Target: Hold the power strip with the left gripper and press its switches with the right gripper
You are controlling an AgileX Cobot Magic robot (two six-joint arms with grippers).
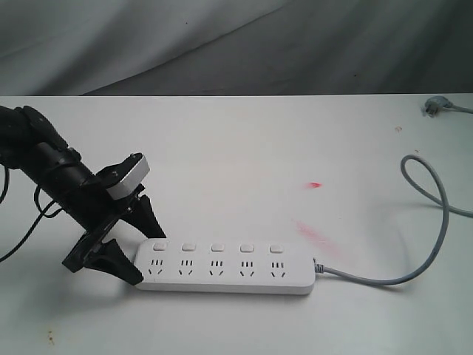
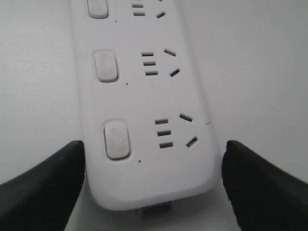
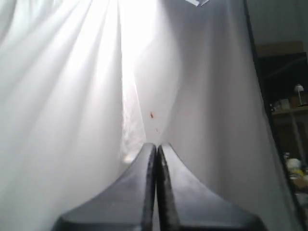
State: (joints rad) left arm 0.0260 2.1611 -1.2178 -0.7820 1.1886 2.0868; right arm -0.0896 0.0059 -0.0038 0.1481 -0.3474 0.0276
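Table (image 1: 236, 148): white, matte, fills the lower scene.
Red spot (image 1: 315, 184): small, on the table right of centre.
Red smear (image 1: 316, 238): fainter, slanting, below the spot and apart from it.
Brown mark (image 1: 397, 129): tiny, toward the far right of the table.
Specks (image 1: 50, 339): dark, near the front left corner.
Backdrop (image 1: 222, 44): grey cloth, creased, behind the table.
Curtain (image 3: 62, 96): white, pleated, brightly lit, carries a rust fleck (image 3: 151, 115).
Shelf (image 3: 284, 110): dim, beside the curtain, contents blurred.
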